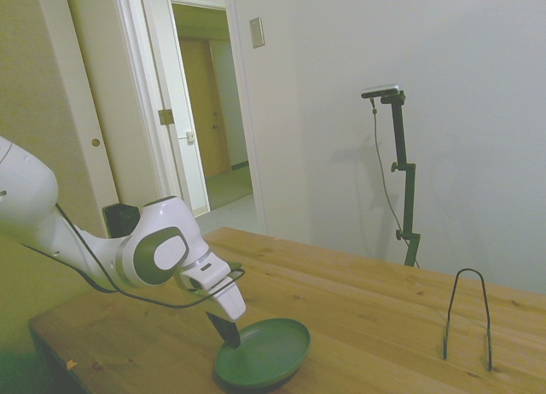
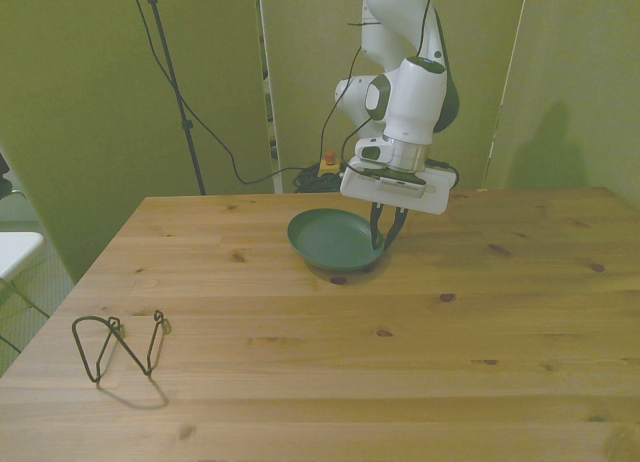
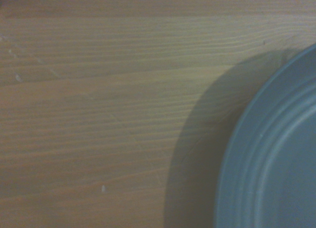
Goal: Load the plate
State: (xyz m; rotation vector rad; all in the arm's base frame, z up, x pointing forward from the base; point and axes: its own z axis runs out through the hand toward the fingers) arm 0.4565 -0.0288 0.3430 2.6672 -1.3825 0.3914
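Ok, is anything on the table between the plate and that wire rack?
Nothing visible. The round dark green plate, gripped at its rim by the pincer, and the thin black wire rack have only bare wooden table between them.

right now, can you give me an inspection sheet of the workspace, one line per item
surface: wooden table, bare apart from two things.
job's things: dark green plate near the far edge, one side lifted off the wood and tilted; wire rack standing apart at the front view's left near corner.
clutter: nothing seen.
grippers: gripper shut on the plate's rim, on the front view's right side.
cables: black cable looped along the arm; more cable trailing to the floor behind the table.
surroundings: open doorway and plain wall in the side view.
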